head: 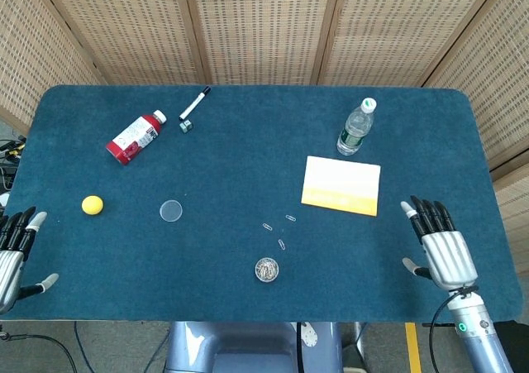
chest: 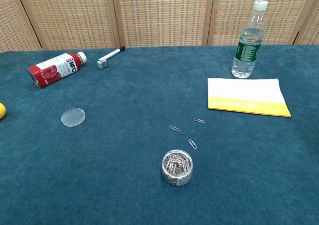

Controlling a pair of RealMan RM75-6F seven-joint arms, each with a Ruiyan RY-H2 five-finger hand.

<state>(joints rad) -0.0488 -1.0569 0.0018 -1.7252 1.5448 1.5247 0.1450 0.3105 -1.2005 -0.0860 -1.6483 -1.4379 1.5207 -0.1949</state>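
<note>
Empty, fingers spread: right hand (head: 441, 247), left hand (head: 11, 253); red bottle (chest: 54, 68) reads "NFC".

- The right hand (head: 442, 245) is over the right side of the blue surface (head: 248, 158), fingers apart, holding nothing.
- The left hand (head: 12, 253) is at the left edge, also spread and holding nothing.
- A small jar of paper clips (head: 266, 270) stands near the front edge, with three loose clips (head: 279, 231) just behind it.
- A yellow notepad (head: 341, 185) lies near a water bottle (head: 356, 128).
</note>
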